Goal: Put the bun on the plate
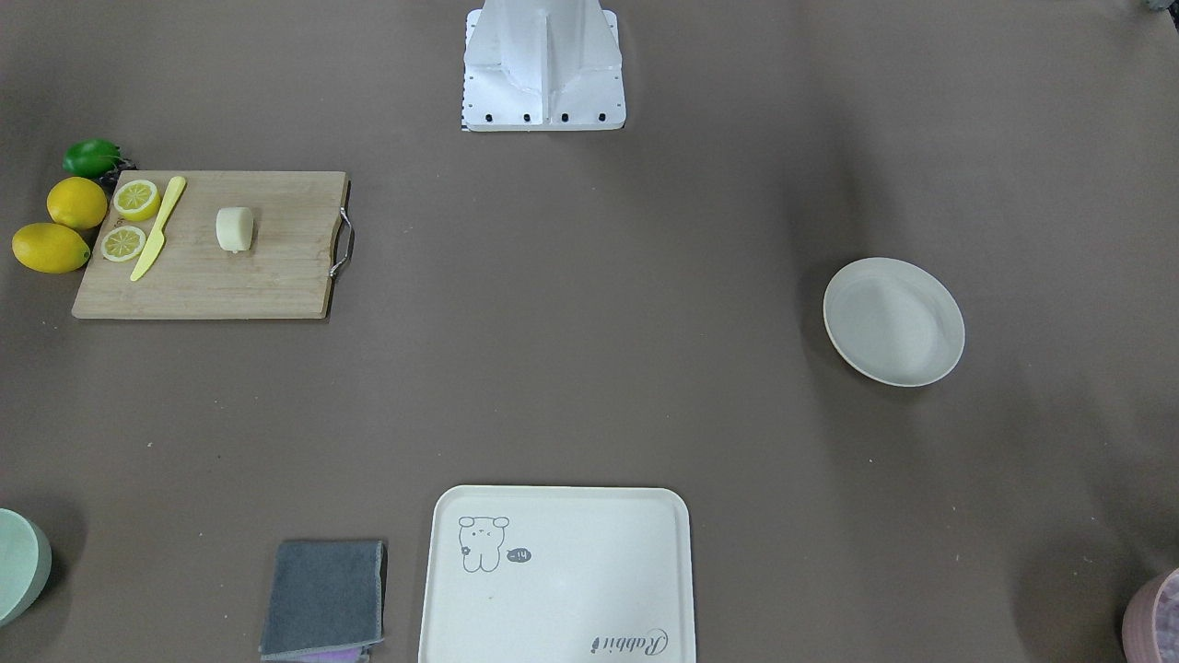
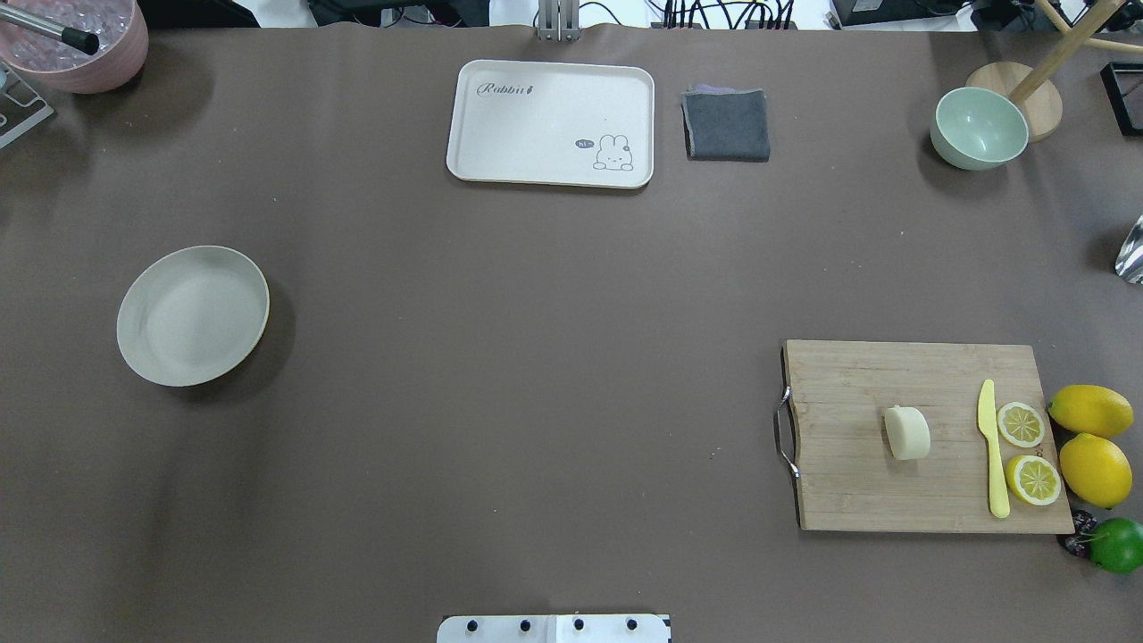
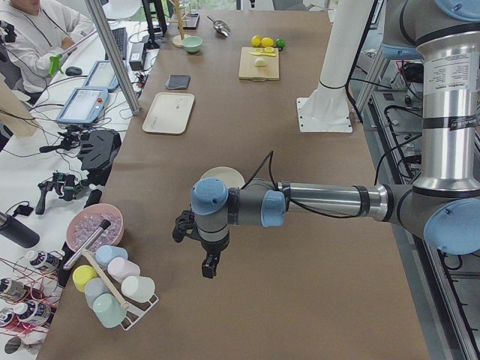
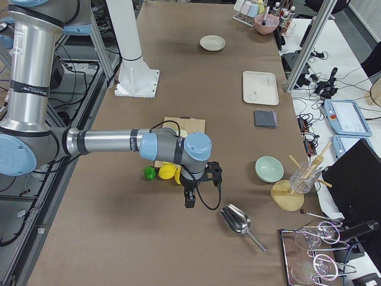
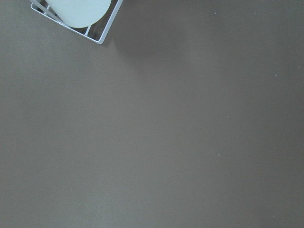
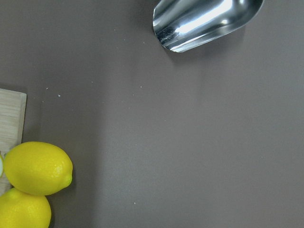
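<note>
Both end effectors show only in the side views, so I cannot tell whether either is spread or pressed together. My left end effector (image 3: pixel 211 268) hangs fingers-down above the brown worktop (image 2: pixel 536 357) near its left end, between the round off-white plate (image 2: pixel 193 315) and the white wire rack of pastel cups (image 3: pixel 112 296). Its wrist camera sees plain brown surface, with the rack's corner at the upper left edge.

My right end effector (image 4: pixel 190 201) hangs above the right end, between the two whole yellow lemons (image 2: pixel 1095 470) and the shiny metal scoop (image 6: pixel 204 21).

On my right, the small pale cream bun (image 2: pixel 907 433) lies on its side near the middle of the rectangular wooden cutting board (image 2: pixel 848 487). It lies apart from the yellow plastic knife (image 2: pixel 991 446), and two cut lemon halves (image 2: pixel 1021 424) sit beyond the blade. The board's metal handle (image 2: pixel 786 430) faces the worktop's centre.

The plate sits alone on my left, well apart from the board, and a wide open stretch of worktop runs between them. Along the far edge stand the rectangular cream tray (image 2: pixel 536 125), the folded grey cloth (image 2: pixel 727 125) and the pale green bowl (image 2: pixel 979 128).
</note>
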Motion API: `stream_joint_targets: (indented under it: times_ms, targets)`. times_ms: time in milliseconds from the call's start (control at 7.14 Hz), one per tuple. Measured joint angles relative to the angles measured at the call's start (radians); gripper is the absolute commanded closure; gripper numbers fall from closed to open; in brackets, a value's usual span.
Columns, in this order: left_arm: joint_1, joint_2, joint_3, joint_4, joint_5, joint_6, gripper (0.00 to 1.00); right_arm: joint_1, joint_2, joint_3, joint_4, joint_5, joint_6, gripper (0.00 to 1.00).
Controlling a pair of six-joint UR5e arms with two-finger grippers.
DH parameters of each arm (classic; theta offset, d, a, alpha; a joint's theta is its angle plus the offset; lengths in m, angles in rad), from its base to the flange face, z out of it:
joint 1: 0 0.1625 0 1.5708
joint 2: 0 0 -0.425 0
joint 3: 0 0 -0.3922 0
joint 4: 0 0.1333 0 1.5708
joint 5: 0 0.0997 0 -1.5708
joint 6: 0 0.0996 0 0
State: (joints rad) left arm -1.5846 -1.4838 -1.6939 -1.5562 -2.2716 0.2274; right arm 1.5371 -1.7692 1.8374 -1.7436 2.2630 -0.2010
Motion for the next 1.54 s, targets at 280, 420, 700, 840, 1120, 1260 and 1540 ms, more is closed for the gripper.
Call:
stream_joint_targets:
  times_ms: [280,420,700,840,1120,1260,1540]
  targets:
    - [0.000,0.000,-0.007,0.000,0.001,0.001,0.02,0.000,0.001,0.004,0.000,0.000,0.000,0.00]
    - [0.000,0.000,-0.012,0.000,0.001,0.001,0.02,0.000,0.002,0.010,0.000,-0.001,0.000,0.00]
    - [-0.001,-0.001,-0.027,0.001,0.001,0.001,0.02,0.000,0.004,0.016,0.000,-0.002,0.001,0.00]
    - [-0.001,0.000,-0.032,0.001,0.001,-0.001,0.02,0.000,0.005,0.022,0.000,-0.002,0.002,0.00]
    - [-0.004,-0.002,-0.054,0.000,0.000,-0.002,0.02,0.002,0.005,0.050,0.000,0.000,0.000,0.00]
    - [-0.007,-0.001,-0.078,-0.001,0.000,0.000,0.02,0.003,0.006,0.070,0.000,0.001,-0.001,0.00]
    - [-0.011,-0.005,-0.128,-0.015,0.000,-0.001,0.02,0.012,0.013,0.132,0.008,0.002,0.005,0.00]
